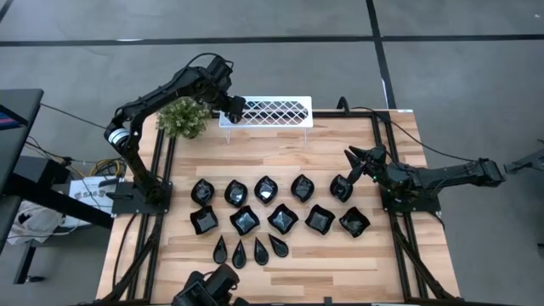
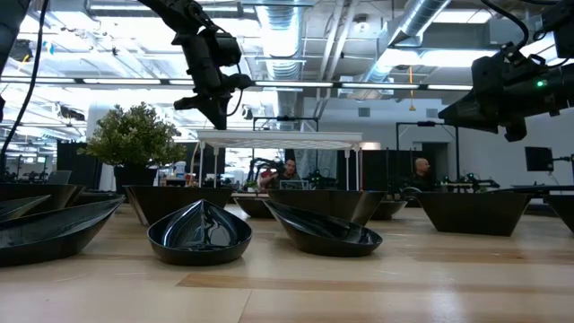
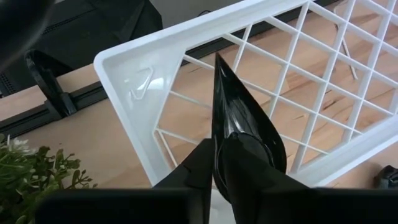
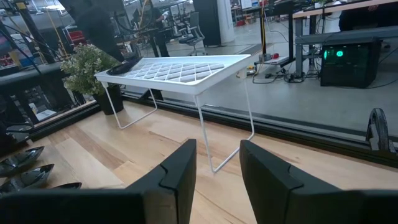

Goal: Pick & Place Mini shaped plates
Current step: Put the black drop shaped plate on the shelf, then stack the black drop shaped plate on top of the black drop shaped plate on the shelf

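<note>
My left gripper [image 1: 231,109] is over the left end of the white lattice rack [image 1: 270,111], shut on a slim black teardrop plate [image 3: 233,115]. In the low view it [image 2: 218,106] hangs just above the rack top [image 2: 278,136]. Several glossy black plates lie flat on the table: a row of leaf-like bowls [image 1: 266,189], a row of wavy squares [image 1: 283,218] and teardrops [image 1: 250,250] nearest the near edge. My right gripper [image 1: 354,161] is open, in the air near the table's right side, just beyond the rightmost leaf bowl [image 1: 342,187]. My left gripper pinches the teardrop plate by its wide end [image 3: 239,146] between the two fingers [image 3: 199,165]. The plate stands on edge, its pointed tip [image 3: 217,61] reaching forward over the rack's lattice. Whether the plate touches the rack, I cannot tell.
A small green potted plant [image 1: 183,117] stands at the table's far left corner, right beside the rack's left end. Dark frame rails [image 1: 161,161] run along both table sides. Bare wood [image 1: 280,153] lies between the rack and the plate rows.
</note>
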